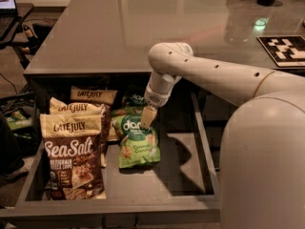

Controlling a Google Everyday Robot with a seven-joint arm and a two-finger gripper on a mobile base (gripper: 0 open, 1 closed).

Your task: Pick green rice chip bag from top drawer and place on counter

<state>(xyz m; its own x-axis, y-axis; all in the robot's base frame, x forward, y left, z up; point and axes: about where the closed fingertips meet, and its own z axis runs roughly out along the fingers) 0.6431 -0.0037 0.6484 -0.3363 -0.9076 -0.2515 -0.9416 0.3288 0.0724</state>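
The single camera view looks down over the robot's pale arm (214,75), which reaches from the right across the front edge of the grey, glossy desk (109,32) and bends down into the open top drawer (186,175) below it. The tool (148,117) hangs from the wrist inside the drawer, its tan tip at the upper edge of the green rice chip bag (138,144) and seemingly touching it. From this angle I cannot tell whether the tool is open or closed, or whether it has hold of the bag. The green rice chip bag lies face up on the drawer floor near the middle, its white logo and pictured chips visible, with its top end towards the back. Behind it, mostly hidden by the wrist, a second green bag (135,100) shows only part of its face. To the left stand three cream-and-brown snack bags: the front Sea Salt bag (71,156) nearest the drawer front, a middle bag (78,109) just behind it, and a rear bag (93,95) against the back. The right part of the drawer floor lies in the arm's shadow. On the desk at far right lies a black-and-white marker board (285,49).
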